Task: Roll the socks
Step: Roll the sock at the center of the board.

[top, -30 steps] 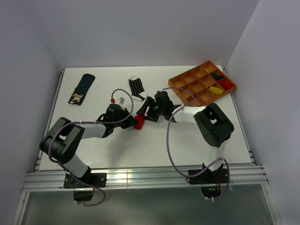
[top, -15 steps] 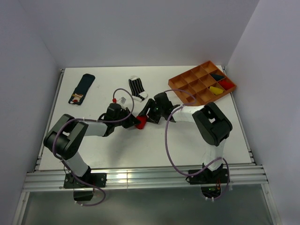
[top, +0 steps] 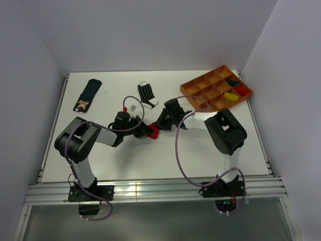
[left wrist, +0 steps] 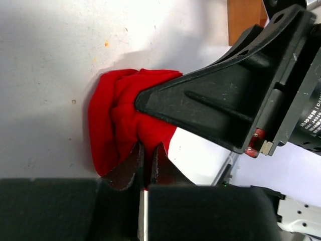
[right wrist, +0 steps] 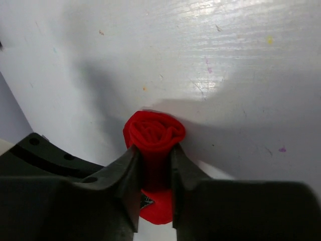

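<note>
Top external view: plain pale walls (top: 150, 35) close in three sides of a white counter (top: 150, 160), whose matte surface the wrist views show lightly scuffed and flecked with small specks. A grooved metal rail (top: 160, 193) runs along its near edge, where the two arms are bolted. Both arms are black and white with looping purple cables, and they reach inward to meet near the counter's middle.

At the far right corner sits an orange tray (top: 200, 90), a rigid grid of square compartments. Its rightmost cells hold a dark, a yellow and a red piece, too small to tell more.

The navy sock (top: 88, 94) lies flat at the far left, its patterned cuff toward the arms. The striped sock (top: 147, 94) lies flat at the far middle, well apart from the navy one.

The red sock (top: 153, 132) is between the two tools, a soft knit wound into a tight spiral roll resting on the counter. The right tool (right wrist: 153, 155) clamps the roll, one finger pressed against each side. The left tool (left wrist: 148, 153) has its jaws narrowed almost together, pinching a thin fold of the same sock at its edge.
</note>
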`<state>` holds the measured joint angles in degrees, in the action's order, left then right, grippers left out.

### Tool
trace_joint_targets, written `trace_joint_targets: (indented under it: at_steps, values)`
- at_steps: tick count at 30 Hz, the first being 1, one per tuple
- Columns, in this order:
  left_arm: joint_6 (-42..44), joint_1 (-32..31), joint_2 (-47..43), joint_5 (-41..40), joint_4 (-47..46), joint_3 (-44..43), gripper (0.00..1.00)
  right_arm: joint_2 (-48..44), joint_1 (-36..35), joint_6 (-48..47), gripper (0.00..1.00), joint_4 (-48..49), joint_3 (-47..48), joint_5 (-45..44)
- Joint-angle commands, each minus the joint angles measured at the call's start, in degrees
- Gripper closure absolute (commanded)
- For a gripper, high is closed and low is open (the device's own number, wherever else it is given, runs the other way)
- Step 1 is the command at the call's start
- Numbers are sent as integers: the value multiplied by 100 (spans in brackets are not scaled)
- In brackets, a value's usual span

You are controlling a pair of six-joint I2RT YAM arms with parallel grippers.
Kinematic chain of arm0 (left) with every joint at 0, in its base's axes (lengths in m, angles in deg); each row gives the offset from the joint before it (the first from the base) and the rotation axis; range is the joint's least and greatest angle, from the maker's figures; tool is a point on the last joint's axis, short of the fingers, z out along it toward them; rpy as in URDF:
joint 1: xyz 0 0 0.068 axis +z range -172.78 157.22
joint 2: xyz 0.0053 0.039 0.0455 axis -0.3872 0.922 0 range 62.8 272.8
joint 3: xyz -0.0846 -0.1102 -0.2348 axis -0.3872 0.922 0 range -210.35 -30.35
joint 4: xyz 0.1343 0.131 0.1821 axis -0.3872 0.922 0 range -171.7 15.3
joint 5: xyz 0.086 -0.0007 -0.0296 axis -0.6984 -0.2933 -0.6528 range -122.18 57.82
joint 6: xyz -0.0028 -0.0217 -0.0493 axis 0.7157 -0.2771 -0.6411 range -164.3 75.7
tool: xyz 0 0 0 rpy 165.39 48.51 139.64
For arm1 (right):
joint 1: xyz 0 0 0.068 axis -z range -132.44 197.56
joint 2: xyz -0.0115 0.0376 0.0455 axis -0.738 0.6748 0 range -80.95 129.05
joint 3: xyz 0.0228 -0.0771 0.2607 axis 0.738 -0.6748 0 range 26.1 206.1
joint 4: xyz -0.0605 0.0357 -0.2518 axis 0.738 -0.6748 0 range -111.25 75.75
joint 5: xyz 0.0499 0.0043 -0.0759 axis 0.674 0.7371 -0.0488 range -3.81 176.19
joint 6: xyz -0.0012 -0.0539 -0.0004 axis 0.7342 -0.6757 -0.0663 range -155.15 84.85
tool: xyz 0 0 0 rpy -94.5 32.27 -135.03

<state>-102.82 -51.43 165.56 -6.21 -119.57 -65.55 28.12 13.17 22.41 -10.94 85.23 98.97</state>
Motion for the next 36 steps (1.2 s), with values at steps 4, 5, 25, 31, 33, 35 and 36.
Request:
trace_joint_targets:
  at_steps: [4, 5, 25, 31, 33, 35, 36]
  values:
    - [-81, -97, 122, 392, -293, 83, 99, 263, -59, -227, 100, -524, 300, -187]
    - [7, -98, 52, 269, -135, 84, 97, 246, -59, -315, 100, -699, 335, -231]
    - [2476, -2627, -1312, -6409, 3277, -1296, 35, 307, -199, -518, 100, -1702, 1004, -522]
    - [2890, -3103, -635, -6913, 3382, -1771, 35, 325, -208, -491, 100, -1676, 1012, -416]
    - [2917, -3156, -434, -6904, 3356, -1832, 36, 333, -208, -500, 100, -1711, 1030, -416]
    - [2864, -3200, -310, -6895, 3417, -1859, 37, 333, -208, -509, 100, -1729, 1056, -407]
    - [2812, -3200, -205, -6904, 3461, -1885, 37, 316, -208, -500, 100, -1729, 1056, -399]
